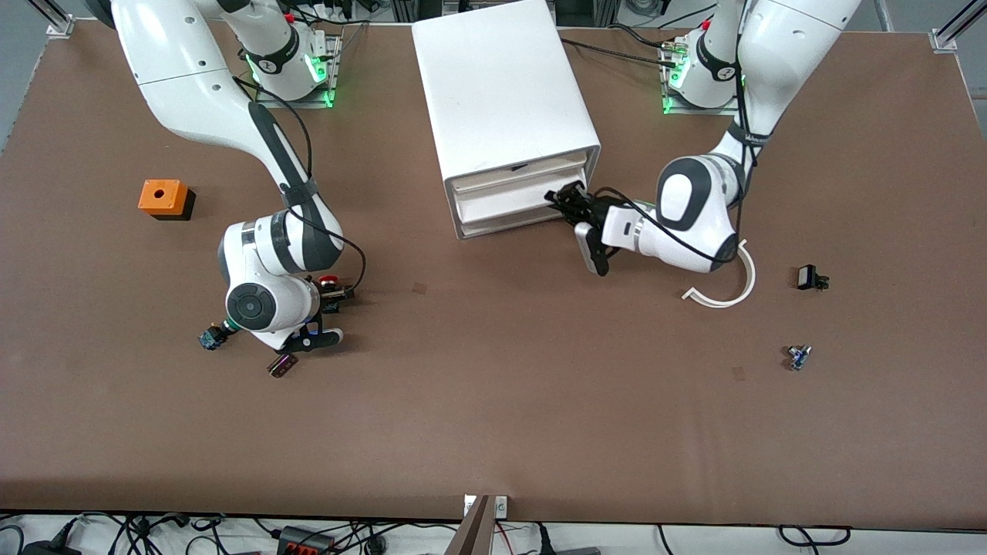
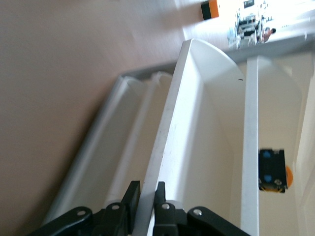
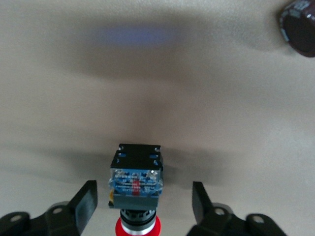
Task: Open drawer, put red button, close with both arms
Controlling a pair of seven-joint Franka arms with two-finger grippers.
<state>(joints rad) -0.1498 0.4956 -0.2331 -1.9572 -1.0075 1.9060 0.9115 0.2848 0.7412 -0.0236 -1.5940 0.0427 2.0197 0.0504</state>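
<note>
The white cabinet [image 1: 501, 100] stands at the table's robot edge, its stacked drawers facing the front camera. My left gripper [image 1: 567, 202] is shut on the front wall of one drawer [image 1: 513, 202] at its end toward the left arm. In the left wrist view the fingers [image 2: 132, 194] pinch that thin white wall [image 2: 167, 128], and the drawer is drawn out a little. The red button [image 1: 329, 279] lies on the table toward the right arm's end. My right gripper [image 3: 142, 201] is low over it and open, with the button's blue base [image 3: 135, 178] and red cap between the fingers, not touched.
An orange box with a hole [image 1: 163, 198] stands toward the right arm's end. A small teal-topped part [image 1: 210, 338] and a dark part [image 1: 282, 365] lie by the right wrist. A white curved strip [image 1: 725, 291], a black part [image 1: 811, 277] and a small blue part [image 1: 798, 356] lie near the left arm.
</note>
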